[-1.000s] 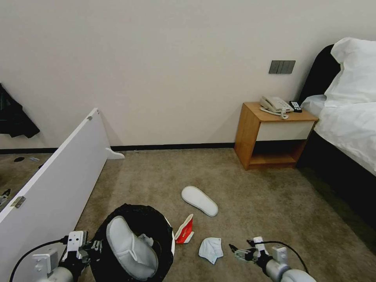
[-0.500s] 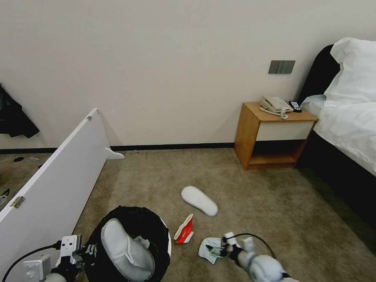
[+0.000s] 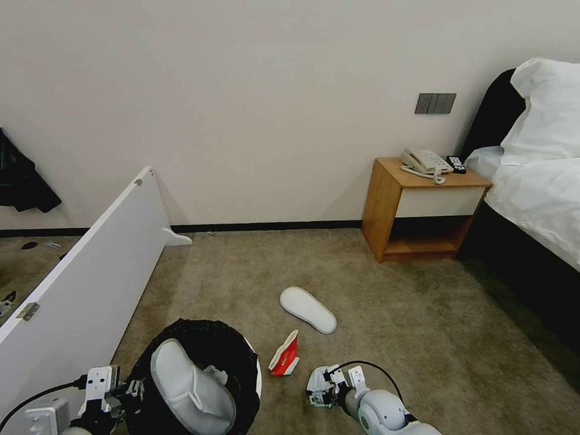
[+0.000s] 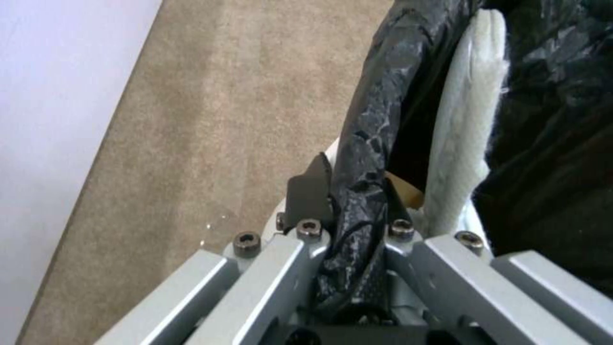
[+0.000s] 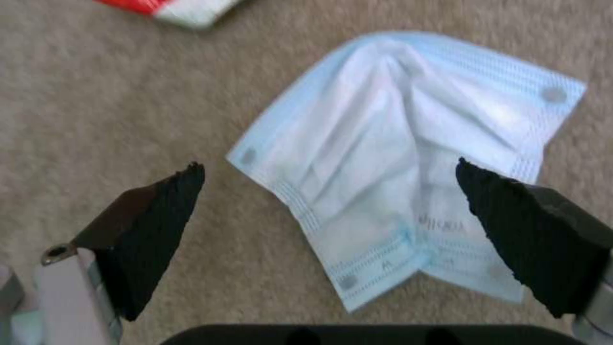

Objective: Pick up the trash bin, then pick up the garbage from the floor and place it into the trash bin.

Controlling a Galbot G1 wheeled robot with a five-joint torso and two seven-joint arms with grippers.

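Right gripper: fingers spread wide, holding nothing, poised low over a pale blue face mask lying crumpled on the carpet; one black pad stood on each side of it, neither clearly touching.
Left gripper: fingers clamped together on the bag-covered rim of the trash bin, one finger outside the rim and one inside.
Trash bin: round, lined with a crinkled glossy black bag; in the head view it sat at the robot's lower left, beside a white panel.
In the bin: a white slipper leaned against the inner wall.
Floor litter: a second white slipper lay farther out on the carpet; a red-and-white carton lay between the bin and the mask.
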